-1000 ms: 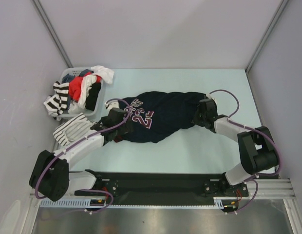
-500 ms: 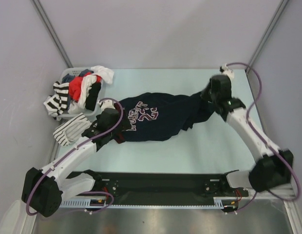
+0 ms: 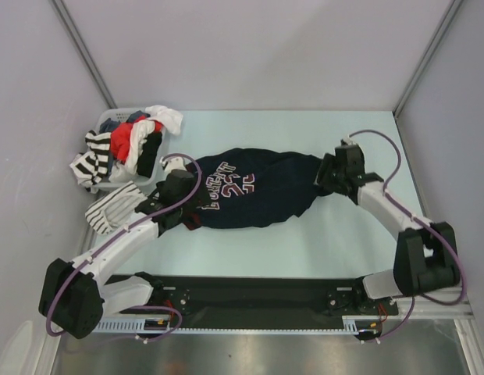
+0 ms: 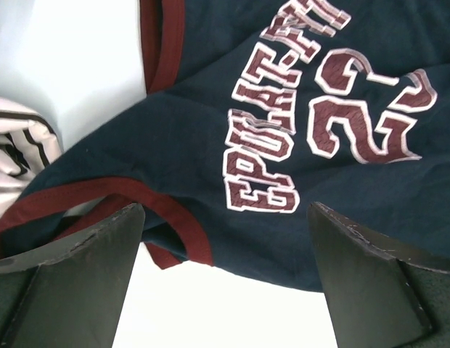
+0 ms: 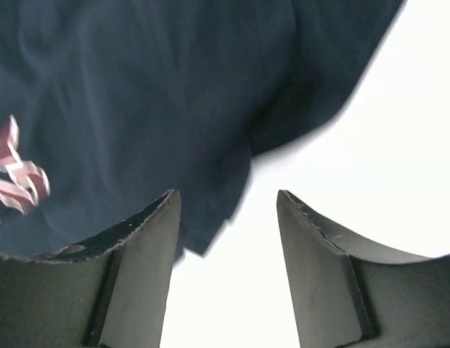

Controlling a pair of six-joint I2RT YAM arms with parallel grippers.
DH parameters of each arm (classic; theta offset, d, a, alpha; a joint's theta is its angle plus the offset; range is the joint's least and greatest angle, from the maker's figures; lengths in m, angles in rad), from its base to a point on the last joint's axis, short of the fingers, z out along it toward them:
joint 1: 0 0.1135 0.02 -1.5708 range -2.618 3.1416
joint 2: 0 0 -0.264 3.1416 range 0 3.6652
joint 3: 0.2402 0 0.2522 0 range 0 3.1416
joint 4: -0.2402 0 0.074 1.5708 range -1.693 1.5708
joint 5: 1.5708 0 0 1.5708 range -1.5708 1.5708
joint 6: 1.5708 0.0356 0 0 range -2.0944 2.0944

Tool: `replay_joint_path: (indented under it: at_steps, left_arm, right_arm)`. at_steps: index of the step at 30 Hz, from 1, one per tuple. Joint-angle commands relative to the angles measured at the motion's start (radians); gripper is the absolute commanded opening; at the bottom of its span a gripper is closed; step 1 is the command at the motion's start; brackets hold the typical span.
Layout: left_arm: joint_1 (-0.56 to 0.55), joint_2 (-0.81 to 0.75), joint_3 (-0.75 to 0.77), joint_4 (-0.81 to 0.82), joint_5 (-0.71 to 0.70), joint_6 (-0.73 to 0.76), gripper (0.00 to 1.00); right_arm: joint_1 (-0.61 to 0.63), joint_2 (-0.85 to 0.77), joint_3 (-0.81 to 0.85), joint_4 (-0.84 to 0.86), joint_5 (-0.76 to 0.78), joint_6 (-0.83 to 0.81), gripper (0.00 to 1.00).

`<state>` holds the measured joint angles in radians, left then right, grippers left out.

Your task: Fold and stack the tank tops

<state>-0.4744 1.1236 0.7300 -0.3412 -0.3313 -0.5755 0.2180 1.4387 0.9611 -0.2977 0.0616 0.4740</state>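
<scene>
- The left claw stands wide open with nothing in it. Its dark fingers straddle the near left corner of the dark navy jersey tank top with maroon trim and a "23", and pale surface shows between the tips.
- The right claw is also parted, less widely, and grips nothing. The jersey's right edge lies just beyond its tips, with one dark fold reaching beside the left finger.
- The jersey lies bunched across the middle of the pale green surface, between the two claws.
- The white tank top with thin dark stripes sits folded near the left edge, just beside the left arm.
- A white basket heaped with clothes occupies the far left corner.
- Bare surface stretches in front of the jersey, behind it, and to the right.
</scene>
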Motion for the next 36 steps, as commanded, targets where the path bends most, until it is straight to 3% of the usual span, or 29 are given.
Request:
replay_joint_path:
  at_steps: [1,3,7,13,16,18,21,22,24,31,36]
  left_arm:
    - [0.010,-0.024,-0.041,0.054,0.029,0.006,1.00]
    - [0.008,-0.050,-0.091,0.083,0.060,0.000,1.00]
    - [0.008,-0.146,-0.197,0.172,0.107,-0.030,1.00]
    - [0.010,-0.261,-0.257,0.176,0.107,-0.038,1.00]
    - [0.010,-0.283,-0.279,0.183,0.136,-0.050,1.00]
    - [0.010,-0.291,-0.299,0.189,0.152,-0.061,1.00]
    - [0.010,-0.304,-0.317,0.186,0.147,-0.069,1.00]
    - [0.008,-0.315,-0.317,0.185,0.146,-0.069,1.00]
    - [0.010,-0.324,-0.316,0.168,0.137,-0.063,1.00]
    - [0.010,-0.358,-0.267,0.073,0.092,-0.029,1.00]
    - [0.010,-0.340,-0.262,0.071,0.078,-0.024,1.00]
  right_arm:
    - [0.004,-0.151,-0.190,0.147,-0.100,0.052,0.62]
    - [0.012,-0.234,-0.318,0.235,-0.111,0.072,0.63]
    - [0.037,-0.267,-0.400,0.288,-0.095,0.104,0.59]
    - [0.047,-0.153,-0.352,0.350,-0.111,0.100,0.68]
    - [0.067,-0.080,-0.315,0.382,-0.105,0.103,0.67]
    - [0.086,-0.012,-0.274,0.382,-0.103,0.110,0.60]
    - [0.096,0.041,-0.239,0.388,-0.112,0.124,0.31]
    - [0.096,0.039,-0.231,0.385,-0.114,0.124,0.16]
    - [0.095,-0.007,-0.219,0.355,-0.100,0.121,0.00]
    - [0.101,-0.327,-0.220,0.010,0.056,0.052,0.00]
    - [0.078,-0.520,-0.260,-0.061,0.064,0.046,0.00]
